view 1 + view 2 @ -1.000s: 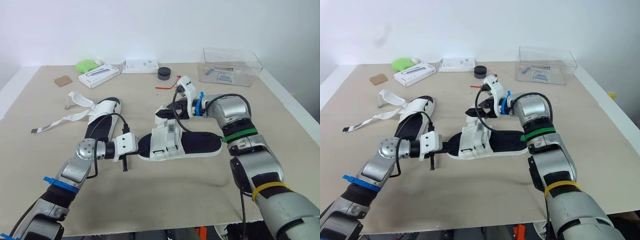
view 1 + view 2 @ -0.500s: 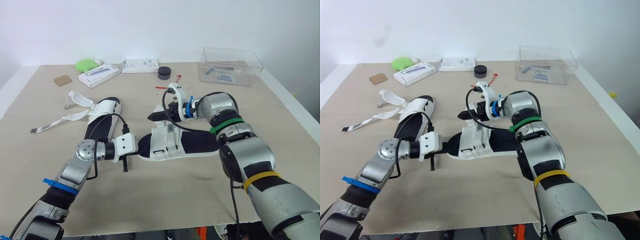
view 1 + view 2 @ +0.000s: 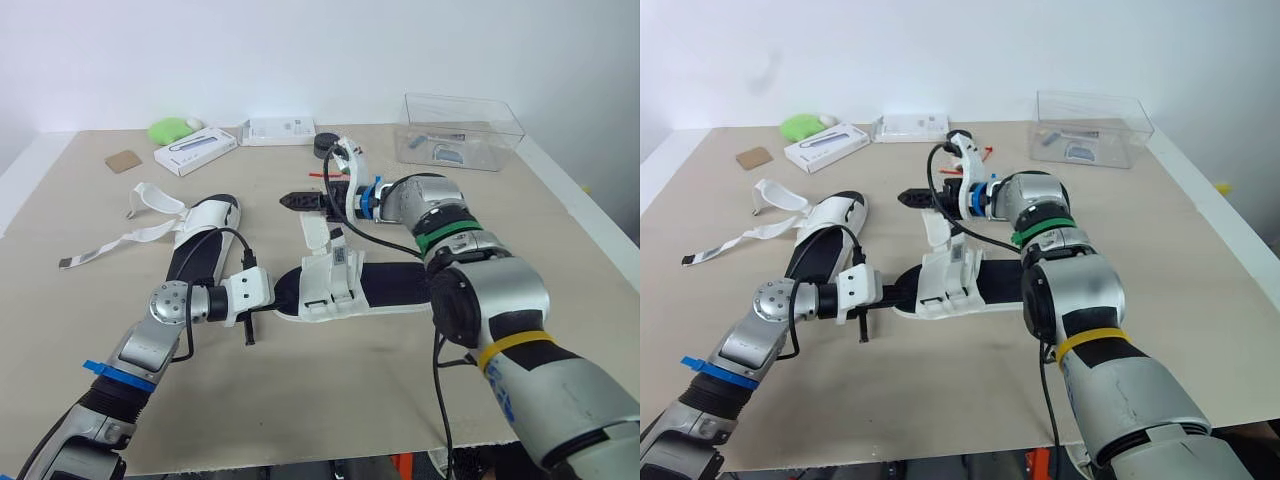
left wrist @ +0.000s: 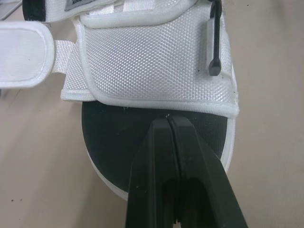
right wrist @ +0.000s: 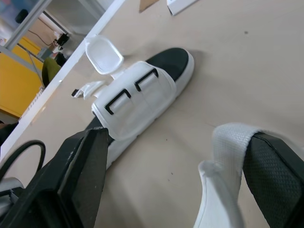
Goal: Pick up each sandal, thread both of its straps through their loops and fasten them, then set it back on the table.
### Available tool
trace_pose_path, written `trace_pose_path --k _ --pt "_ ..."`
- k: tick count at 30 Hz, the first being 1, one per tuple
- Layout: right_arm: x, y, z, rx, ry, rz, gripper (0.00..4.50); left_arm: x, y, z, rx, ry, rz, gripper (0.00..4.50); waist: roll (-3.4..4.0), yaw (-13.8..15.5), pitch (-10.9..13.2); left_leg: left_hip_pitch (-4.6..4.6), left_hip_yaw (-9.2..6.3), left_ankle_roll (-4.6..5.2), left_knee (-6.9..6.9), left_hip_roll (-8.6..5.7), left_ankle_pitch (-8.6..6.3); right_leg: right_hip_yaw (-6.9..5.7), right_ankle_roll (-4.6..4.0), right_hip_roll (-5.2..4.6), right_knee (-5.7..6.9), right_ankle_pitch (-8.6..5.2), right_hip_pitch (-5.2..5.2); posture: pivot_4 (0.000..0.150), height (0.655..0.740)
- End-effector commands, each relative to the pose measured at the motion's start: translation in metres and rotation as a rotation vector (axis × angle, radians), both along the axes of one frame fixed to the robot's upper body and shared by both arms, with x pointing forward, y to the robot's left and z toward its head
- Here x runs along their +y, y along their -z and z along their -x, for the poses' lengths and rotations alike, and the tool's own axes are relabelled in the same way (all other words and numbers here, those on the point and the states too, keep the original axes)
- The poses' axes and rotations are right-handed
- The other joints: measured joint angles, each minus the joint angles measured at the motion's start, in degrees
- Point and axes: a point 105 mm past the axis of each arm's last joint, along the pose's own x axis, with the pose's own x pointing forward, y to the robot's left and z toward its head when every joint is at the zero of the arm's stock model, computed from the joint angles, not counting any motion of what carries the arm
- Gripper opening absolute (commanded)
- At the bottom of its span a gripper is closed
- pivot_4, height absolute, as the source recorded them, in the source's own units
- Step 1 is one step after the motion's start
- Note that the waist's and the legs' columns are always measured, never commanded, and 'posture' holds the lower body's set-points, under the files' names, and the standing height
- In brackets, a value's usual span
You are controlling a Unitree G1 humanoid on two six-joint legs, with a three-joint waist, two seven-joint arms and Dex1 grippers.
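Well off to the outer side of the left claw [image 4: 169,124], the second sandal [image 3: 205,235] lies on the tabletop [image 3: 330,400] with its straps loose. The left claw, fingers pressed together, bears on the black end of the near sandal [image 3: 385,287] right at its tip, seemingly pinning it down. Beyond that, the right claw [image 3: 295,200] hovers spread wide, a white strap [image 5: 223,142] leaning against one finger, not gripped. I'd say threading is the step in hand. Next, the right claw must close on that strap and steer its end toward a loop [image 4: 214,38].
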Motion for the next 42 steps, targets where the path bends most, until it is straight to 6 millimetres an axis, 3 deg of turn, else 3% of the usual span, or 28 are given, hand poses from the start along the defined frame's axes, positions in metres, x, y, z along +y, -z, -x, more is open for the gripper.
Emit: trace_pose_path --k 1,5,10,14,16,18,23,27,32,42 --pt "0.007 -0.016 0.001 -0.031 -0.027 -0.028 3.95 0.003 0.028 0.007 0.094 -0.007 -0.074 0.00 0.00 0.0 0.0 0.00 0.00 0.00 0.00 0.00 0.00 0.00 0.00 0.00 0.00 0.00 0.00 0.150 0.7400" --pt "0.009 -0.013 0.007 -0.009 -0.074 -0.015 2.44 0.002 0.028 0.007 0.095 -0.008 -0.074 0.00 0.00 0.0 0.0 0.00 0.00 0.00 0.01 -0.01 0.00 0.00 0.00 0.00 0.00 0.00 0.00 0.150 0.7400" --pt "0.006 -0.020 0.008 -0.047 -0.099 -0.025 0.05 0.002 0.029 0.008 0.097 -0.008 -0.075 0.00 0.00 0.0 0.0 0.00 -0.01 0.00 0.01 -0.02 0.00 0.00 0.01 -0.01 0.00 0.00 0.00 0.150 0.7400" --pt "0.005 -0.035 0.014 -0.194 -0.207 -0.011 0.05 0.002 0.030 0.008 0.098 -0.006 -0.075 0.00 0.00 0.0 0.0 -0.01 -0.01 0.00 0.01 -0.02 0.00 -0.01 0.01 0.00 0.00 0.00 0.00 0.150 0.7400" --pt "0.005 -0.046 0.022 -0.389 -0.301 0.020 0.05 0.002 0.030 0.008 0.097 -0.007 -0.076 0.00 0.00 0.0 0.0 -0.03 -0.03 0.00 0.02 -0.03 0.00 -0.04 0.02 0.00 0.00 0.00 0.00 0.150 0.7400" --pt "0.003 -0.047 0.036 -0.631 -0.392 0.100 0.05 0.002 0.030 0.008 0.097 -0.007 -0.076 0.00 0.01 0.1 0.0 -0.08 -0.10 0.00 0.05 -0.03 0.00 -0.08 0.04 -0.01 0.01 -0.01 0.00 0.150 0.7400" --pt "-0.004 -0.021 0.081 -1.438 -0.590 0.487 0.05 0.002 0.031 0.008 0.099 -0.005 -0.078 0.00 0.11 0.1 0.0 -0.19 -0.36 -0.23 0.06 -0.09 -0.13 -0.28 0.33 -0.09 0.02 -0.19 -0.01 0.150 0.7400" --pt "-0.020 0.006 0.102 -2.037 -0.916 0.829 0.05 0.001 0.030 0.008 0.100 0.004 -0.078 0.00 0.12 0.1 0.0 -0.16 -0.24 -0.29 0.11 -0.19 -0.10 -0.25 0.53 -0.22 0.00 -0.31 0.00 0.150 0.7400" --pt "-0.031 0.006 0.098 -2.278 -0.990 0.912 0.05 -0.001 0.030 0.008 0.100 0.020 -0.084 0.00 0.11 0.1 0.0 0.01 0.09 -0.32 0.11 -0.18 -0.08 -0.07 0.49 -0.28 0.03 -0.36 -0.01 0.150 0.7400" --pt "-0.027 -0.013 0.084 -2.662 -0.828 0.931 0.05 -0.001 0.030 0.006 0.101 0.023 -0.085 0.00 0.11 0.1 0.0 0.01 0.15 -0.34 0.10 -0.28 -0.07 0.16 -0.09 -0.29 0.11 -0.43 -0.05 0.150 0.7400"
